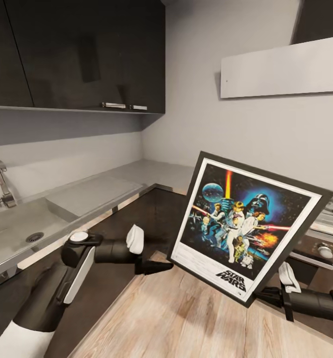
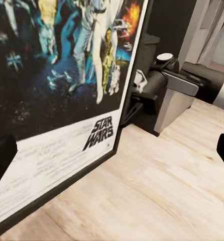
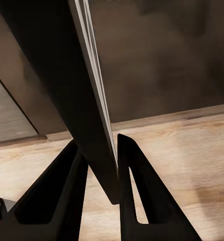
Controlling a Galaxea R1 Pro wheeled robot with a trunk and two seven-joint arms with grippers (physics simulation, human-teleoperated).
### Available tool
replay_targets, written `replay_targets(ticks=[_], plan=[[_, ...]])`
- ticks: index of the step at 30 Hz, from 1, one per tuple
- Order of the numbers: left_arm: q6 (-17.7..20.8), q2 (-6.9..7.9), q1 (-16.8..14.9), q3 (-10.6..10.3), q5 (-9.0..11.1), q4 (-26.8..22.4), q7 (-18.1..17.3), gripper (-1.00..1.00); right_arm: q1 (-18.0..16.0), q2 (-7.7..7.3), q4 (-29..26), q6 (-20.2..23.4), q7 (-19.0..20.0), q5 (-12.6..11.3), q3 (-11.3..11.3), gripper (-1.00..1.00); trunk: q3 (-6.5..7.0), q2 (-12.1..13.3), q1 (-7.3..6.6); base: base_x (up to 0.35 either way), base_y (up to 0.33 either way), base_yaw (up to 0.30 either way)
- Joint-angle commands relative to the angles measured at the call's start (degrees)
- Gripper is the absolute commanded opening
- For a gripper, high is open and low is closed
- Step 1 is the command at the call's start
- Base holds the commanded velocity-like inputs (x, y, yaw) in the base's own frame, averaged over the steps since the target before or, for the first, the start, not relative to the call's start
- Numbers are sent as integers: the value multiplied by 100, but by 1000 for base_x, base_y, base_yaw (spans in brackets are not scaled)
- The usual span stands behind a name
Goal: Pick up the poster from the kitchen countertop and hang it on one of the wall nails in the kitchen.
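Poster between right fingers

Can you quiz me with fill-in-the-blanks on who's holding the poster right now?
1. The poster is pinched at its lower corner by the ____ gripper.
2. The left gripper is ____, near the frame's edge.
3. The poster hangs tilted above the ____ floor.
4. Left of the left arm lies the built-in ____.

Answers: right; empty; wooden; sink

Right claw clamps an edge (left claw free).
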Motion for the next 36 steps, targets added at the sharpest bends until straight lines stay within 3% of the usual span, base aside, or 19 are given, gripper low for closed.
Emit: replay_targets(ticks=[1,6,12,14,16,21,25,26,27,29,32,36], plan=[[-23,5,65,-8,34,0,7,100,-6,0,-2,80,35,3,-4,-100,-6,-4,0,0,0,0],[-642,5,778,-8,-1,20,132,100,-124,0,-14,585,49,4,1,-100,-6,-4,0,0,0,0],[-1246,5,1569,-15,7,49,1409,100,-197,-1,-44,809,60,5,1,-100,-6,-4,0,0,0,0],[-1401,5,1731,-16,8,63,1580,100,-203,-4,-52,856,60,8,1,-100,-6,-4,0,0,0,0],[-1695,5,2124,-15,9,89,1795,100,-211,-13,-83,1047,63,11,0,-100,-6,-4,0,0,0,0],[-2161,21,2718,4,9,232,1883,100,-214,-16,-122,1147,68,12,-1,-100,-6,-4,0,0,0,0],[-3016,19,2989,428,37,1072,1903,100,-215,-17,-253,1173,69,12,-1,-100,-6,-4,0,0,0,0],[-3213,17,3015,520,84,1327,1902,100,-215,-17,-276,1169,69,12,-1,-100,-6,-4,0,0,0,0],[-3574,20,3043,624,420,1832,1902,100,-215,-12,-300,1162,66,12,-1,-100,-6,-4,0,0,0,0],[-3981,25,3055,670,831,2355,1893,100,-215,-10,-306,1159,63,11,-4,-100,-6,-4,0,0,0,0],[-4467,23,3060,689,1070,2964,1895,100,-215,-9,-313,1157,61,6,-5,-100,-6,-4,0,0,0,0],[-4950,28,3062,719,1174,3692,1893,100,-215,-9,-318,1157,55,9,-2,-100,-9,-4,0,0,0,37]])
